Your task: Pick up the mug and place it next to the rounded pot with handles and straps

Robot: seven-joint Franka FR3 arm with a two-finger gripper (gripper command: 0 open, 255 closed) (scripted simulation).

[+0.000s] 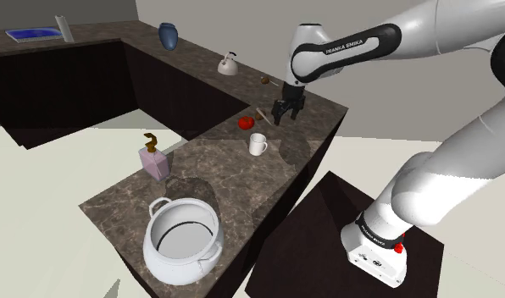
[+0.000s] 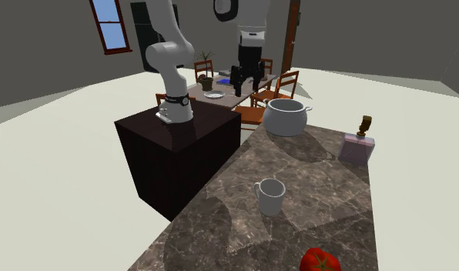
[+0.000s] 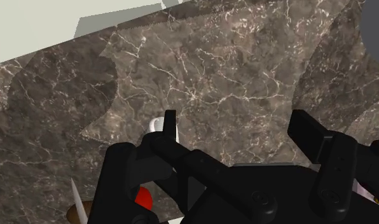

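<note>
Countertop (image 1: 213, 182) of dark veined stone carries all the items; the count below follows the shoulder view from left to right. One flat blue object (image 1: 30, 35) lies on the far run of the counter. One blue vase (image 1: 169, 35) stands further along that run. One pale pink dispenser bottle (image 1: 154, 161) with a brown pump head stands on the near run. One white rounded pot (image 1: 181, 258), open at the top and fitted with two side handles, stands near the bottle at the near end of the counter. One pale kettle (image 1: 229, 64) stands between the blue vase and the gripper. One red tomato (image 1: 246, 122) lies beside one white mug (image 1: 258, 144). The mug stands upright on the stone, close to the tomato and well apart from the pot. In the second exterior view the mug (image 2: 270, 196) has its handle toward that view's left, and the pot (image 2: 288, 117) sits far behind it. One black gripper (image 1: 285, 117) hangs above the counter just right of the mug and tomato, touching neither. In the wrist view the gripper (image 3: 236, 127) has its two fingers (image 3: 170, 124) spread apart with bare stone between them. A sliver of the mug (image 3: 155, 125) shows beside one finger, outside the gap. One dark stand (image 1: 344, 199) bears the single white arm at the lower right.
</note>
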